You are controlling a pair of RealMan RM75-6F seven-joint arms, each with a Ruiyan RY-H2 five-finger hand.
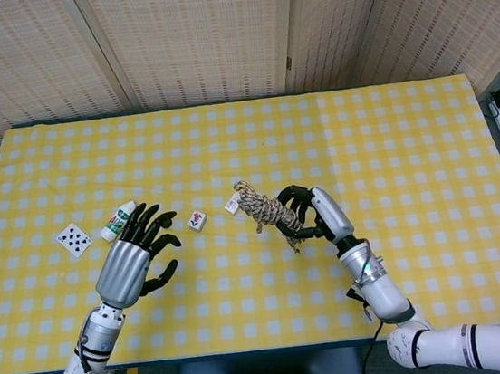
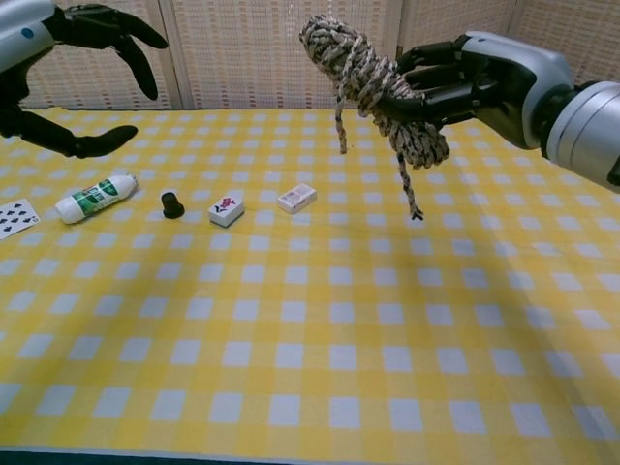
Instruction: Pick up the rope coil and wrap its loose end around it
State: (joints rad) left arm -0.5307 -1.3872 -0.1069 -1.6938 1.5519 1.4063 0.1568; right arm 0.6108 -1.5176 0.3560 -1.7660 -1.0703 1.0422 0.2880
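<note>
Rope coil (image 2: pixel 373 82) is in the air above the table (image 2: pixel 310 329), held by your right hand (image 2: pixel 465 82), 2 loose ends hanging down. Your left hand (image 1: pixel 133 256) has fingers spread, holding nothing.

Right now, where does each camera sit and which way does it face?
Head view: high above, facing down on the table; shows both arms, the left hand open, the right hand gripping the rope coil.
Chest view: low, facing forward across the table; shows both hands from the side.
Shared: coil, bottle, tiles.
</note>
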